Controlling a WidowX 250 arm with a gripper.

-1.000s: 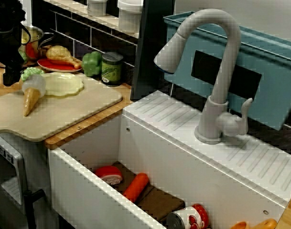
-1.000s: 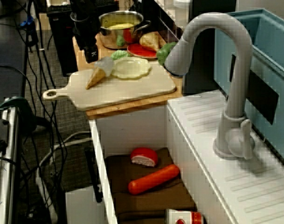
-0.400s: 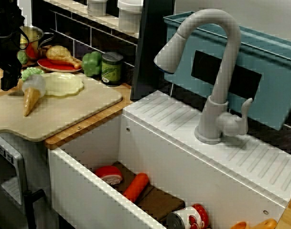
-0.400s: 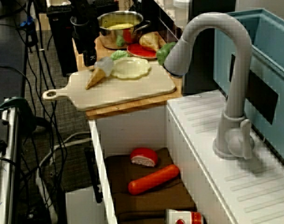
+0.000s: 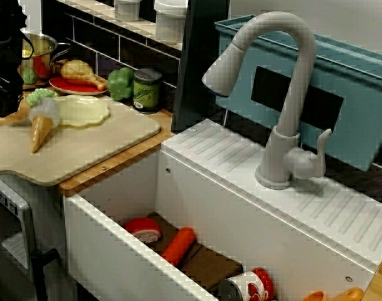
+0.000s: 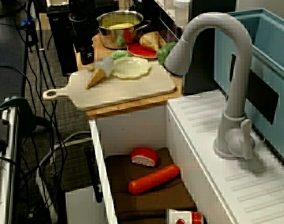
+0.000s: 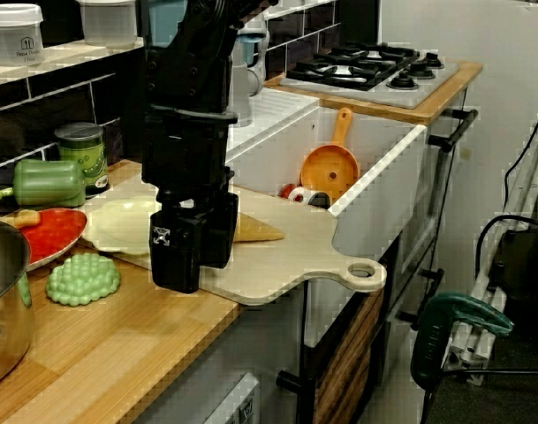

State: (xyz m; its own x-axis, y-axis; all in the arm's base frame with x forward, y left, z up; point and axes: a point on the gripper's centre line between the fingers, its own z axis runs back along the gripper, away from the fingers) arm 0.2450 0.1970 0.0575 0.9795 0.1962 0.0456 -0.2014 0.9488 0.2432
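Observation:
My black gripper [image 5: 7, 103] hangs over the wooden counter just left of the cutting board [image 5: 96, 144], with nothing visibly in it. From the pot end of the counter, the gripper [image 7: 194, 256] stands in front of the board [image 7: 295, 265] and hides part of it; the gap between its fingers cannot be made out. Nearest to it is a toy ice cream cone [image 5: 40, 128] lying on its side on the board, scoop toward the gripper. A pale yellow pie crust [image 5: 81, 111] lies beside the cone. Seen along the counter, the gripper [image 6: 87, 58] is a little short of the cone [image 6: 96, 77].
A green bumpy toy [image 7: 83, 278], a steel pot [image 6: 119, 21], a red plate with a chicken leg [image 5: 78, 78], a green pepper [image 5: 120, 83] and a can [image 5: 147, 89] stand behind the board. The sink beside the faucet [image 5: 285, 94] holds a red sausage [image 6: 153, 178] and other toys.
The gripper has drifted a little away from the cone's scoop, toward the counter's outer edge. The cone and everything else have stayed put.

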